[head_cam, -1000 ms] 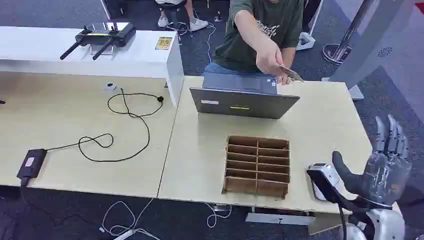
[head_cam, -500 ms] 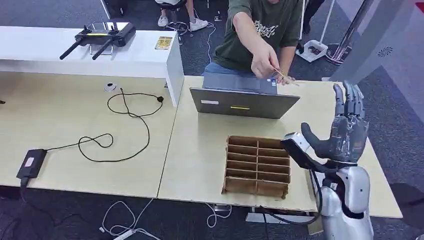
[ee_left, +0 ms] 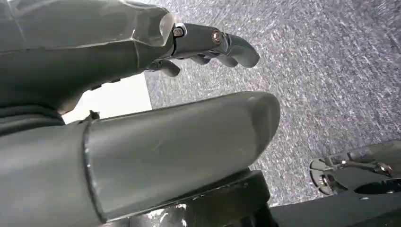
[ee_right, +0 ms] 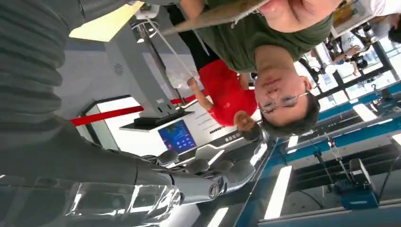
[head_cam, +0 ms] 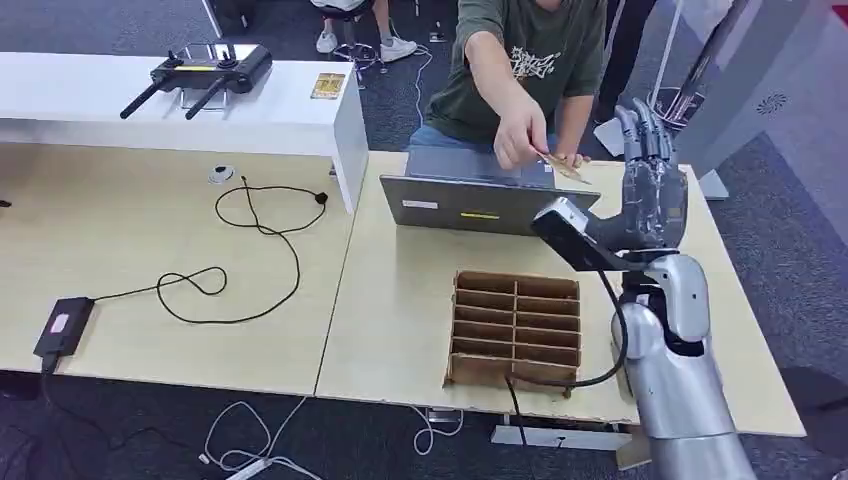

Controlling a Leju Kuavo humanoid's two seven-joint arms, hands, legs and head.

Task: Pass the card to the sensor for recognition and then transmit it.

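1. The right hand (head_cam: 650, 195) has risen from low at the table's (head_cam: 400, 330) near right corner to over the far right part of the table, beside the laptop (head_cam: 487, 203). It stands upright, fingers straight and apart, thumb out to the side, holding nothing.
2. The card (head_cam: 562, 167) is pinched in the person's hand (head_cam: 520, 135), held out above the far edge of the table just behind the laptop. It has moved only a little while the right hand rose towards it, so card and right hand are now close but not touching.
3. This reads as the start of the job: the hand-over is being set up, and the robot has not yet taken the card.
4. The likely next need is for the fingers to close on the card's free end, which is thin and held nearly flat, so a poor pinch could let it slip.
5. The left hand (ee_left: 142, 142) hangs over grey carpet (ee_left: 331, 71), fingers loosely curled with nothing in them.
6. A cardboard divider tray (head_cam: 515, 332) sits by the table's near edge. I cannot tell which object is the sensor.
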